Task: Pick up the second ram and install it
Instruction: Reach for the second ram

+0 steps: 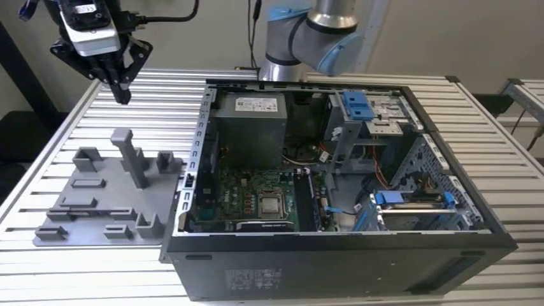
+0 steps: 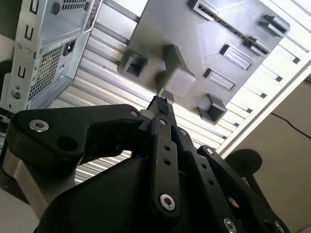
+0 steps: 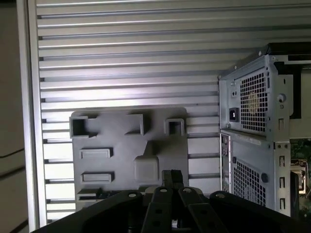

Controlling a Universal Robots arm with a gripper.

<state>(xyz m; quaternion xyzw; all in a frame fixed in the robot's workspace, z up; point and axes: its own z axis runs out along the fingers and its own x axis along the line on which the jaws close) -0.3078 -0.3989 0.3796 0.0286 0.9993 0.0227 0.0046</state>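
Observation:
My gripper [image 1: 123, 95] hangs high above the slatted table at the exterior view's far left, fingers pointing down and shut together with nothing seen between them. It is above the far end of a grey fixture plate [image 1: 111, 204] with posts and pockets, well apart from it. In both wrist views the closed fingertips [image 2: 160, 104] [image 3: 172, 175] line up over the plate's tall square post [image 2: 177, 80] [image 3: 146, 167]. The second ram stands as a thin dark strip in the plate's slotted holders. The open computer case [image 1: 340, 255] shows its green motherboard [image 1: 246, 191] and long black memory slots [image 1: 307, 201].
The case stands at the exterior view's right of the plate [image 3: 121, 155], its perforated metal wall [image 3: 252, 121] close beside it. The arm's base [image 1: 314, 38] rises behind the case. The slatted table [image 1: 162, 95] extends around the plate.

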